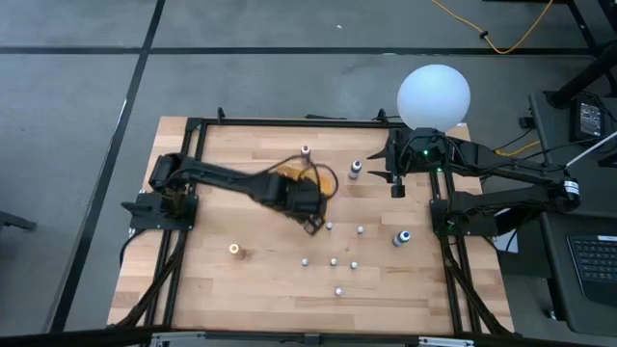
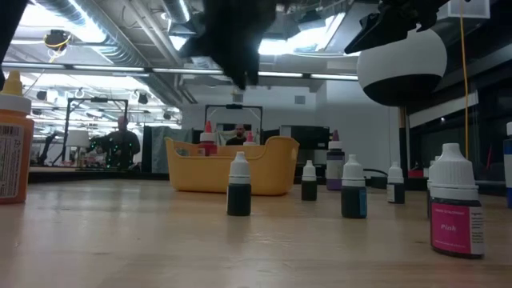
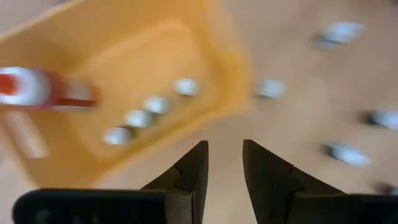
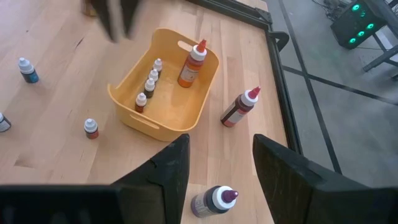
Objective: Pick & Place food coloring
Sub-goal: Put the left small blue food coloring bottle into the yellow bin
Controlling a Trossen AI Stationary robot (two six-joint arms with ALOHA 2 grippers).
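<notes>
food coloring (image 4: 149,86): tiny white-capped dropper bottles; four upright in a row inside the orange tray (image 4: 127,84) | others upright, scattered apart on the wooden table (image 4: 56,130); nearest label reads pink (image 2: 454,204)

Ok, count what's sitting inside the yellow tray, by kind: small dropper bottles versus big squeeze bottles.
Small dropper bottles: 4
Large squeeze bottle: 1
Total in the tray: 5

I read this as a robotics lab. Exposed ceiling ducts (image 2: 96,24) and strip lights overhead, a metal-framed wooden table (image 1: 270,280), cabled concrete floor (image 1: 77,145), people at benches behind.
</notes>
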